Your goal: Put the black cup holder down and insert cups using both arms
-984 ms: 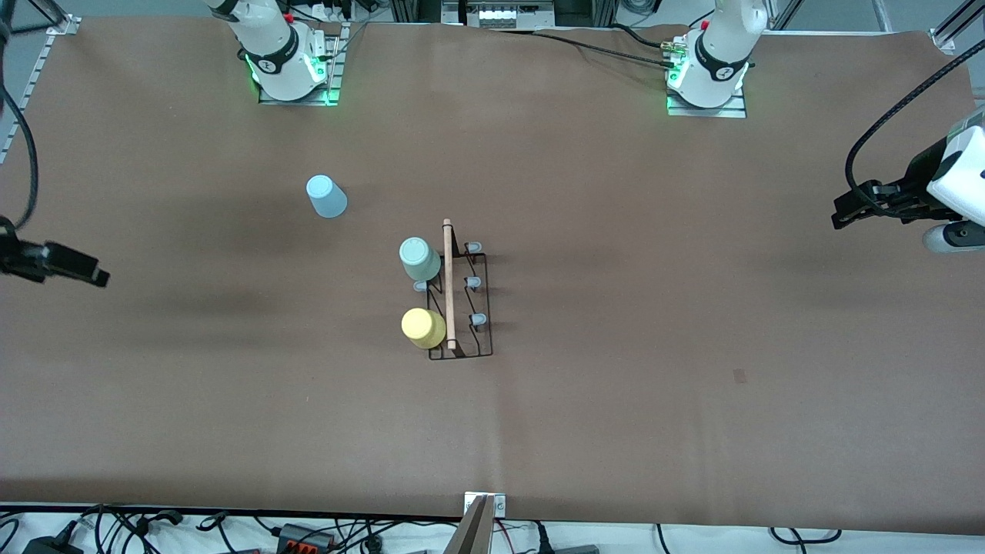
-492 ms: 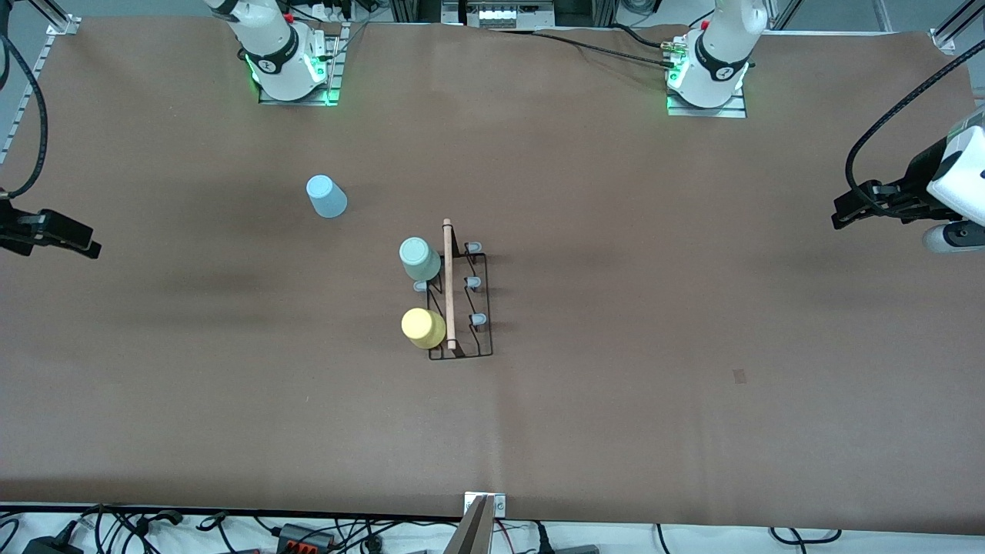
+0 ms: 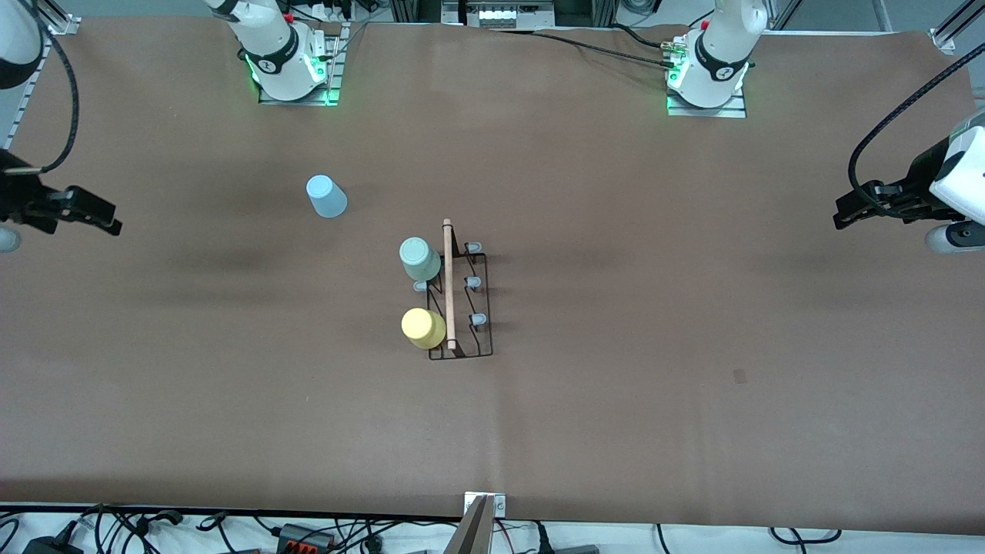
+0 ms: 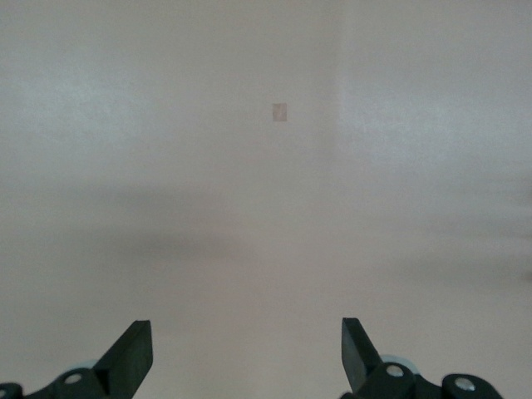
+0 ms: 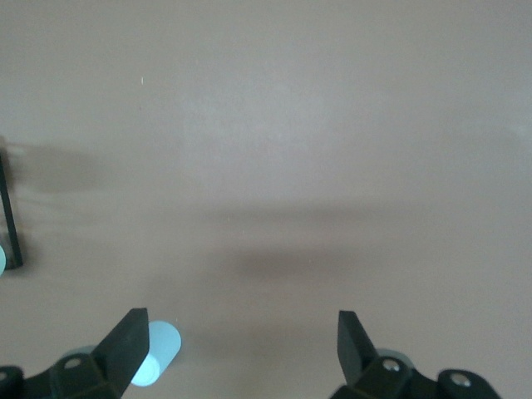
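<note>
The black cup holder [image 3: 464, 351] stands mid-table with its wooden handle [image 3: 448, 283] on top. A pale green cup [image 3: 419, 259] and a yellow cup [image 3: 423, 328] sit upside down on its pegs, on the side toward the right arm's end. The light blue cup [image 3: 326, 196] stands inverted on the table, apart from the holder and farther from the front camera. My right gripper [image 3: 111, 225] hangs open and empty over the table's right-arm end; its wrist view shows the blue cup [image 5: 158, 353] past one fingertip. My left gripper [image 3: 840, 218] waits open and empty over the left-arm end.
Three grey-tipped pegs [image 3: 473, 282] on the holder's left-arm side are bare. A small dark mark [image 3: 739, 375] lies on the brown table cover [image 3: 616, 431]. Cables [image 3: 308, 531] and a metal clamp [image 3: 485, 505] line the near edge. The arm bases [image 3: 292, 69] stand along the back edge.
My right gripper has moved away from the front camera and slightly toward the table's middle, staying open. The left arm, the cups and the holder have not moved.
</note>
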Controlling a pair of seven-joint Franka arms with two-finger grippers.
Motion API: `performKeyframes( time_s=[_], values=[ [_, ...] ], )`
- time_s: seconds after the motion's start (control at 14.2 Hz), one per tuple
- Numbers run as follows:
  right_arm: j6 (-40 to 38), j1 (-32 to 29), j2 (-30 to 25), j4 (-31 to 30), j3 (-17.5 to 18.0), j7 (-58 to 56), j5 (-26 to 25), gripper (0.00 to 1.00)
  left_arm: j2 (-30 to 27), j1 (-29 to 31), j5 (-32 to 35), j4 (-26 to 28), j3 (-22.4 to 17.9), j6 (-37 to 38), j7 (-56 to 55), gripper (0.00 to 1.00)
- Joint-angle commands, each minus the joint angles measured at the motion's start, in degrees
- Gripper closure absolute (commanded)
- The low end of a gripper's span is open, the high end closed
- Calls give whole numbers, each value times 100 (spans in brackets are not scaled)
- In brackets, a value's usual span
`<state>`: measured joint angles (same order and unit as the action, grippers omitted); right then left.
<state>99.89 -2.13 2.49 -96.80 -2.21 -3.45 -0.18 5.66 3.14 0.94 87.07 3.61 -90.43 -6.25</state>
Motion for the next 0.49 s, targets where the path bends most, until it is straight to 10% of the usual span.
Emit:
performKeyframes(
  time_s=[0.0,0.42],
  values=[
    [180,-68,-461,-569,71,-33,-88,0,-4,37,-6,-58,0,79,141,0],
    [-75,-24,-285,-199,80,-24,-61,0,-4,37,-6,-58,0,87,142,0]
  ],
)
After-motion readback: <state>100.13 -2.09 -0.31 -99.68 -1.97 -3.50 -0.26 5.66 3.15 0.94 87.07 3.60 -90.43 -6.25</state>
